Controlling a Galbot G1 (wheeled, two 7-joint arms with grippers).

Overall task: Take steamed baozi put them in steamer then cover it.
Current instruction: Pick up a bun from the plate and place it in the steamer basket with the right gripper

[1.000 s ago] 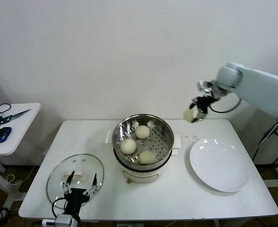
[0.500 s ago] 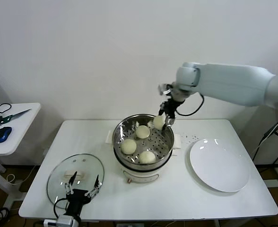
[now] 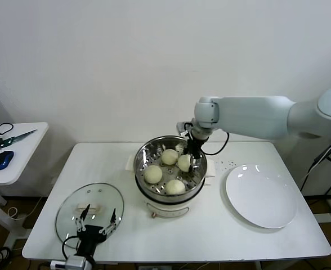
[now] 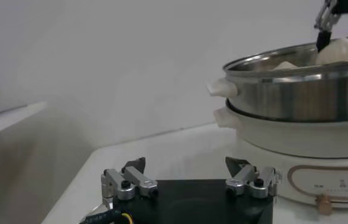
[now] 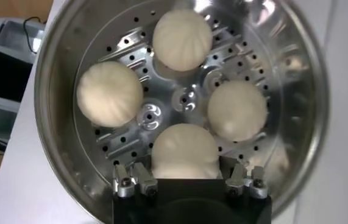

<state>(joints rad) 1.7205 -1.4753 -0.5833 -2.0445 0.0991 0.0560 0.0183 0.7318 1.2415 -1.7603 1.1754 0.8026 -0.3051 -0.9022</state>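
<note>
Your right gripper (image 3: 187, 159) is down inside the steamer (image 3: 146, 154) at the desk's middle, fingers around the fourth baozi (image 5: 184, 152). Lift before letting go and you drag it out. The cover (image 3: 89, 212) waits near the front-left corner beside the left gripper (image 3: 96, 219), spread wide.

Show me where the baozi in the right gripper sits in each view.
Head view: baozi inside the steamer, right of centre, at the right gripper.
Left wrist view: pale top of the baozi above the steamer rim, far right.
Right wrist view: baozi between the fingers, over the perforated tray.
Shared landmark: the steamer rim.
</note>
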